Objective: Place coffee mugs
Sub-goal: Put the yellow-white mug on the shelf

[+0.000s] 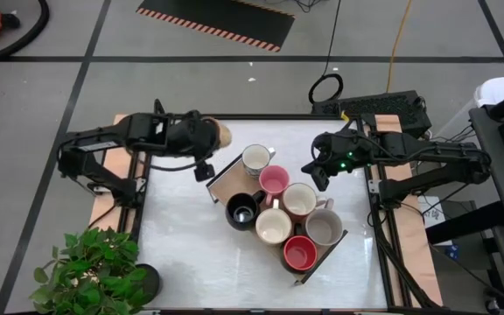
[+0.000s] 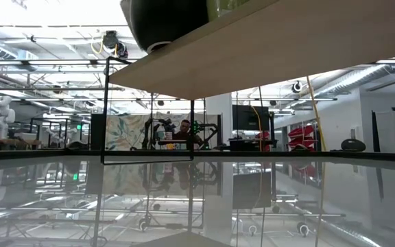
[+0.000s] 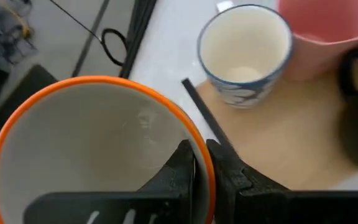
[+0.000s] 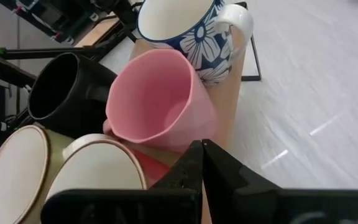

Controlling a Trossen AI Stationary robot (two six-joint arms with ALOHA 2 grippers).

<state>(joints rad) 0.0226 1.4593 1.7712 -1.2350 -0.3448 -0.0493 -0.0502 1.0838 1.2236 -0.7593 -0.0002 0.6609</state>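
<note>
Gripping an orange-rimmed mug [image 3: 92,155] by its wall, the left gripper [image 3: 201,165] has its fingers closed over the rim, one inside and one outside, near the desk's [image 1: 191,262] back left edge beside the wooden tray [image 1: 226,177]. On the tray sit a blue-and-white flowered mug [image 4: 185,28], a pink mug [image 4: 157,102], a black mug [image 4: 64,93] and others packed close together. The right gripper [image 4: 202,163] hovers by the pink mug, fingers pressed together, empty.
</note>
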